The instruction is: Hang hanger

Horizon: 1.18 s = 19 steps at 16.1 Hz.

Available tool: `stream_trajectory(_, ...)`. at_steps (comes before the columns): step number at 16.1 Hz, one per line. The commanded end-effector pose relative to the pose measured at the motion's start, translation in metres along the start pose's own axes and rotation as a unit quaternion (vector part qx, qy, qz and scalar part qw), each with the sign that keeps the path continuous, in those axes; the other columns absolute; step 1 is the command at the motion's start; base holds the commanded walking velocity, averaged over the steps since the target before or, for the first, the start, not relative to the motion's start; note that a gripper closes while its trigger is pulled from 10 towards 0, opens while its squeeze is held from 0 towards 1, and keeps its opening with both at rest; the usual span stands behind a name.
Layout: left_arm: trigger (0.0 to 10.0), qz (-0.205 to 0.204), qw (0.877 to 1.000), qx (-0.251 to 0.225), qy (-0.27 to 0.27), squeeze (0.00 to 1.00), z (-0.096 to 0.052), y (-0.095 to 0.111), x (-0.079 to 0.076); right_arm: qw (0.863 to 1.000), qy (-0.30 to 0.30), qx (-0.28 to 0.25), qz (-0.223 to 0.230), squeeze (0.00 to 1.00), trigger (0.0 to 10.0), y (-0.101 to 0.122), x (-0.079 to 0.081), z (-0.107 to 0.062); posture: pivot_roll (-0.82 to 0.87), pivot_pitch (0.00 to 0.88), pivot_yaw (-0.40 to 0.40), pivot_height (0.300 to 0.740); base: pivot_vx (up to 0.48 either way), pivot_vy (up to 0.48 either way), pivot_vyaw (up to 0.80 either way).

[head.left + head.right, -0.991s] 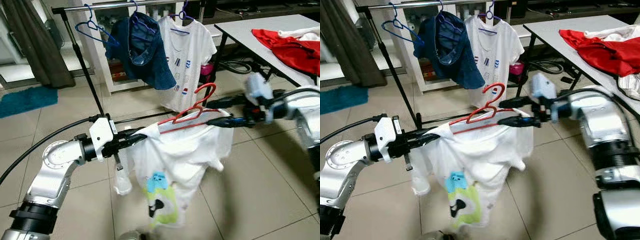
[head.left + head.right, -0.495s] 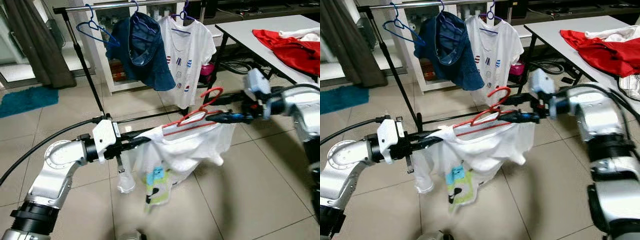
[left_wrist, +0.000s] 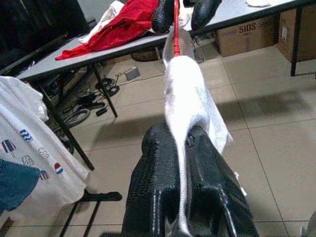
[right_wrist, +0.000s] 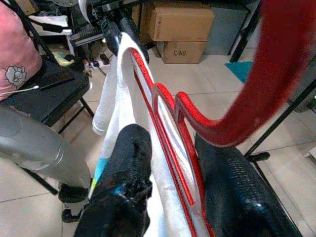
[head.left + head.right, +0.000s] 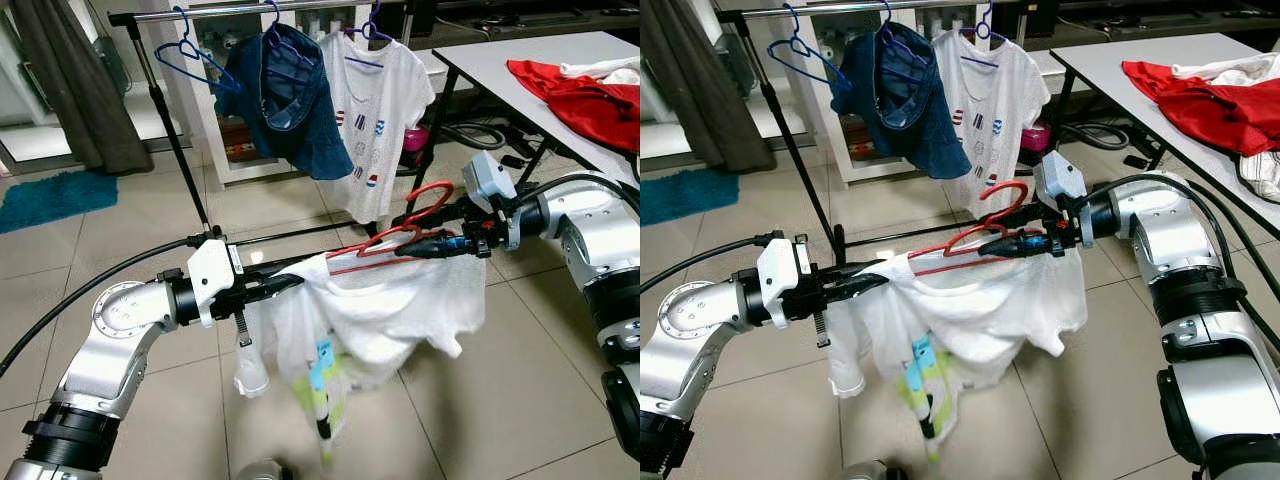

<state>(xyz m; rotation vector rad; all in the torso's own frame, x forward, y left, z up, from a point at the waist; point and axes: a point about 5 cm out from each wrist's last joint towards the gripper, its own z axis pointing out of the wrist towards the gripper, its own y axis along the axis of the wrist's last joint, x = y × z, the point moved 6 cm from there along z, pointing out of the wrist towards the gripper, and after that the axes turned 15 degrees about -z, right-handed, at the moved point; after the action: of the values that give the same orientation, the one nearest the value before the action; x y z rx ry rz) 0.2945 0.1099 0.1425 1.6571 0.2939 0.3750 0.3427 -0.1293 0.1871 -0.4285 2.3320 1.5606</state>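
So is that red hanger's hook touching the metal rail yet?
Apart. In the left eye view the red hanger, carrying the white shirt, sits well below the rail, held between both sets of jaws.

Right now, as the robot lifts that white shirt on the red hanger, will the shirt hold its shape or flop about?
Probably floppy: the white shirt sags in folds below the red hanger and droops between the left gripper and right gripper. It looks light and thin. It could slide, since it appears only draped on the hanger.
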Motion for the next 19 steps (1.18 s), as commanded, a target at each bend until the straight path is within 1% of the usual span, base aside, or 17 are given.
stream_trajectory(1, 0.0, 0.006, 1.000, -0.015, 0.010, 0.00, -0.004, 0.008, 0.003, 1.000, 0.005, 0.008, -0.016, 0.00, 0.0, 0.006, -0.006, -0.001, -0.10, 0.000, 0.036, 0.740, 0.000, 0.000, 0.00)
stream_trajectory(6, 0.0, 0.005, 1.000, -0.018, 0.013, 0.00, -0.002, 0.010, 0.006, 1.000, 0.009, 0.007, -0.013, 0.00, 0.0, 0.005, -0.004, 0.001, -0.10, 0.000, 0.043, 0.740, 0.000, 0.000, 0.00)
stream_trajectory(9, 0.0, 0.006, 1.000, -0.020, 0.016, 0.00, -0.003, 0.012, 0.010, 1.000, 0.009, 0.006, -0.014, 0.00, 0.0, 0.007, -0.005, 0.000, -0.10, 0.000, 0.047, 0.740, 0.000, 0.000, 0.00)
stream_trajectory(11, 0.0, 0.008, 0.999, -0.019, 0.025, 0.00, -0.003, 0.011, 0.014, 1.000, 0.007, 0.004, -0.015, 0.00, 0.0, 0.008, -0.006, 0.000, -0.11, 0.000, 0.047, 0.740, 0.000, 0.000, 0.00)
stream_trajectory(12, 10.0, 0.005, 0.998, -0.034, 0.044, 0.00, -0.003, 0.015, 0.021, 1.000, 0.006, 0.003, -0.016, 0.00, 0.0, 0.009, -0.006, 0.000, -0.12, 0.000, 0.050, 0.740, 0.000, 0.000, 0.00)
stream_trajectory(13, 10.0, -0.001, 0.999, -0.034, 0.037, 0.29, -0.004, 0.016, 0.020, 1.000, 0.005, 0.003, -0.017, 0.00, 0.0, 0.009, -0.007, -0.001, -0.12, 0.000, 0.051, 0.740, 0.000, 0.000, 0.00)
stream_trajectory(14, 10.0, 0.003, 0.999, -0.034, 0.031, 1.00, -0.004, 0.016, 0.019, 1.000, 0.003, 0.003, -0.017, 0.00, 0.0, 0.010, -0.007, -0.002, -0.12, 0.000, 0.051, 0.740, 0.000, 0.000, 0.00)
stream_trajectory(16, 10.0, 0.004, 0.999, -0.027, 0.025, 1.00, -0.008, 0.014, 0.020, 1.000, 0.002, 0.004, -0.016, 0.00, 0.0, 0.009, -0.005, -0.005, -0.13, 0.000, 0.056, 0.740, 0.000, 0.000, 0.00)
stream_trajectory(18, 10.0, 0.003, 0.999, -0.013, 0.037, 1.00, -0.020, 0.009, 0.025, 1.000, -0.003, 0.014, -0.010, 0.00, 0.0, 0.006, -0.001, -0.014, -0.13, 0.000, 0.050, 0.740, 0.000, 0.000, 0.00)
stream_trajectory(19, 10.0, 0.004, 0.999, -0.009, 0.042, 1.00, -0.023, 0.008, 0.026, 1.000, -0.004, 0.017, -0.008, 0.00, 0.0, 0.005, -0.001, -0.015, -0.13, 0.000, 0.049, 0.740, 0.000, 0.000, 0.00)
